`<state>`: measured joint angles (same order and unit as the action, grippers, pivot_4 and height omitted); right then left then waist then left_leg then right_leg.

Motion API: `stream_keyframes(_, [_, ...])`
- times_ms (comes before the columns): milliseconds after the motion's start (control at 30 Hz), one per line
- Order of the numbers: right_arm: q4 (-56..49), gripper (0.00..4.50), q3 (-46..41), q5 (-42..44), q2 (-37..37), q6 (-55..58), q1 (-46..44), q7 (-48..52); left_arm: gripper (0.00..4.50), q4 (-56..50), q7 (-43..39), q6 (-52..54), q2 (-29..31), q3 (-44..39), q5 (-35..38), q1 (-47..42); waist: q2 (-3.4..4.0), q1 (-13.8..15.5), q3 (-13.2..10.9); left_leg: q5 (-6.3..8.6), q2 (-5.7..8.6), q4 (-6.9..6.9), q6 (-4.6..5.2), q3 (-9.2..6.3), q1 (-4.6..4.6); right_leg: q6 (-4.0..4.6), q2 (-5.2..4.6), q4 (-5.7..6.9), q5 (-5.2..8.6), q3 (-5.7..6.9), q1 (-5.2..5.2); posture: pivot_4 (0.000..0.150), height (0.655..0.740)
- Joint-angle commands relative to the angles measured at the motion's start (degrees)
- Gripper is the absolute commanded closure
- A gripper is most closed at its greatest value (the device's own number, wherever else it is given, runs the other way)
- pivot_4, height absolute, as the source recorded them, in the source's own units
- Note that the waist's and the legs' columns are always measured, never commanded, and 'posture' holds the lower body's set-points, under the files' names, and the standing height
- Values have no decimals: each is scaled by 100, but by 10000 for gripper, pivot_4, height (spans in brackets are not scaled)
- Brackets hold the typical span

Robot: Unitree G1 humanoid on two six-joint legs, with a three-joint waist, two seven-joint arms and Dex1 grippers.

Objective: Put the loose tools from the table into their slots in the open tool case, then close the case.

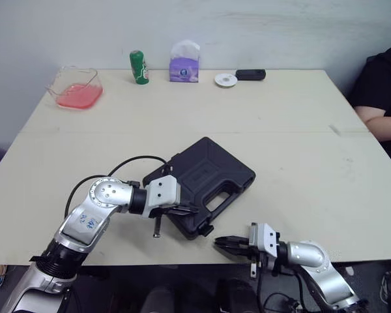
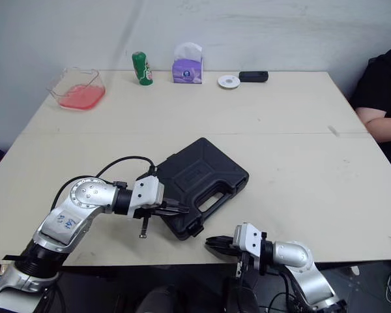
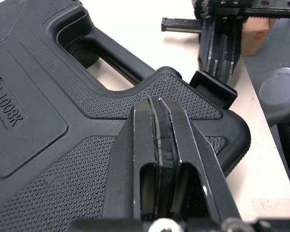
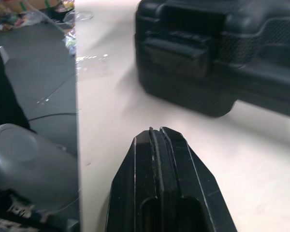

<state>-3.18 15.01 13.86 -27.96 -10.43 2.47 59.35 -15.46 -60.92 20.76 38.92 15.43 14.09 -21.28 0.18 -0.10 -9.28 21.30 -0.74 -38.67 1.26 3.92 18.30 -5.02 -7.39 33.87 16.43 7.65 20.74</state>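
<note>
- Left eye view: the tool case [image 1: 205, 176] lies lid up on the table [image 1: 300, 130], in the near half and left of centre. Its nearest corner sits close to the front edge.
- I see wide bare tabletop right of the case and beyond it. The clutter is along the far edge only: pink-filled container [image 1: 78, 88], green bottle [image 1: 139, 67], tissue pack [image 1: 184, 62], white disc [image 1: 225, 79] and a small black object [image 1: 250, 74].
- A person's arm [image 1: 378, 117] is at the table's right edge, well apart from the case.
- A black cable [image 1: 127, 163] loops over the table just left of the case.
- The case sits diagonally, with its long axis running from near-left to far-right. The handle [image 1: 225, 199] side faces near-right. A latch [image 4: 176, 50] is on the near corner, facing the front edge.
- The left arm is bent at the elbow, with the forearm coming in from the left and the wrist pointing right. The left gripper [image 1: 186, 210] is over the case's near-left corner.
- Left fingers [image 3: 145, 145] are pressed together, gripping nothing, with the tips over the textured lid. I can't confirm contact.
- The right arm comes up from below the front edge, on the right. The right gripper [image 1: 223, 242] lies level at that edge and points left toward the latch corner, near it but apart.
- Right fingers [image 4: 179, 183] are clenched together with nothing in them.
</note>
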Motion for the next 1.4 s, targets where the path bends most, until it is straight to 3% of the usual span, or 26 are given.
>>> stream_keyframes(33, [308,45000,211,-246,204,59,-99,-153,44606,527,44,323,146,423,-436,361,-4,1,7,3,0,17,2,0,-3,5,0,-4,4,0,-16,1500,7400])
stream_keyframes(367, [-831,45000,203,122,159,780,-248,-135,44606,420,116,402,156,435,-397,448,58,40,3,-7,-2,59,0,-4,-17,30,0,2,18,7,6,1500,7400])
stream_keyframes(900, [-1631,45000,201,245,127,1633,-704,-212,44606,429,198,441,164,438,-380,531,68,85,-3,-17,-2,60,5,-3,21,33,0,18,19,6,64,1500,7400])
stream_keyframes(1400, [-2611,45000,-84,839,-11,3251,-1553,-434,44606,400,242,563,193,540,-407,606,77,104,-11,-16,-4,65,6,-5,31,39,0,16,21,9,78,1500,7400])
